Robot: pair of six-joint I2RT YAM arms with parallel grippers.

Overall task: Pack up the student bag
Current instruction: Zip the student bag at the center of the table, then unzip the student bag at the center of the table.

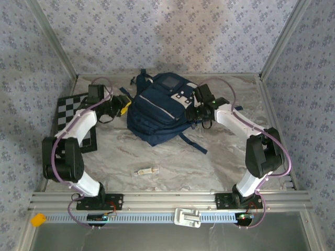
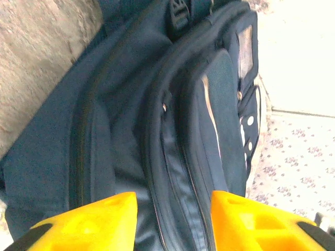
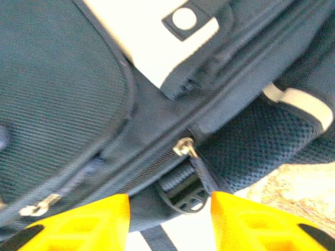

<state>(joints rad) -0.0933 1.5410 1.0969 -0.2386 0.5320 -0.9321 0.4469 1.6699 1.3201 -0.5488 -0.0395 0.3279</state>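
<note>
Your big navy blue cloth backpack (image 1: 157, 112) lies toward the back of the pale worktop (image 1: 209, 162), with your left hand (image 1: 123, 106) and right hand (image 1: 199, 109) close at either side, both with fingers apart and holding nothing, likely so they can open its zips (image 3: 184, 148).

No legible text, brand, number or sign.
White patch (image 1: 181, 97) on student bag (image 1: 154, 115): small dark marks, too small to read.
Small pale item (image 1: 146, 171) on table (image 1: 209, 162): markings not resolvable.
Ruled strip (image 1: 152, 217) along front rail: fine graduations, figures unreadable.
</note>
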